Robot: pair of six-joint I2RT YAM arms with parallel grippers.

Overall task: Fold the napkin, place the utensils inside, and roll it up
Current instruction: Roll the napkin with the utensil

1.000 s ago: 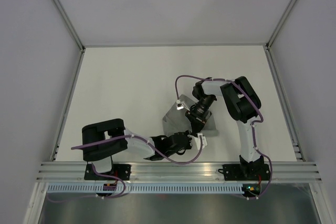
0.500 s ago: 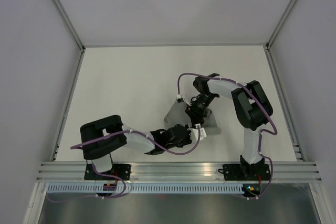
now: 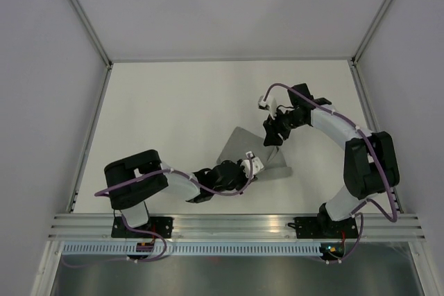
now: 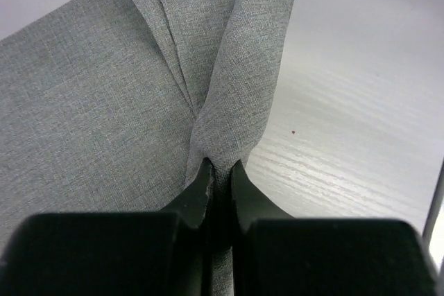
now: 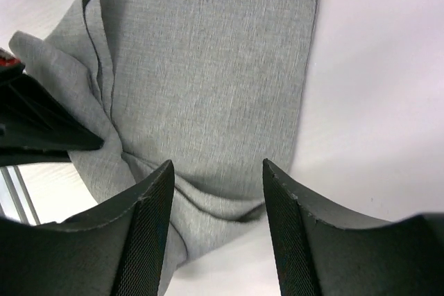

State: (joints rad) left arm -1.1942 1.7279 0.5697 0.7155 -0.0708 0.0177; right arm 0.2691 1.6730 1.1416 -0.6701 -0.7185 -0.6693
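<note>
The grey napkin (image 3: 239, 149) lies partly folded and rumpled on the white table, just in front of the arms. My left gripper (image 3: 247, 168) is at its near edge, shut on a raised fold of the napkin (image 4: 239, 95), which stands up between the jaws (image 4: 220, 168). My right gripper (image 3: 272, 135) hangs open above the napkin's far right side, nothing between its fingers (image 5: 216, 166). Below it the napkin (image 5: 208, 67) shows a flat panel and loose pleats, with the left gripper (image 5: 38, 123) at its edge. The utensils are out of view.
Grey walls with metal posts enclose the white table (image 3: 173, 102) on the left, back and right. An aluminium rail (image 3: 236, 225) carrying both arm bases runs along the near edge.
My right gripper has opened, let go of the napkin and drawn back up and to the right. The left gripper kept its grip and turned almost in place, and the napkin now lies flatter.
</note>
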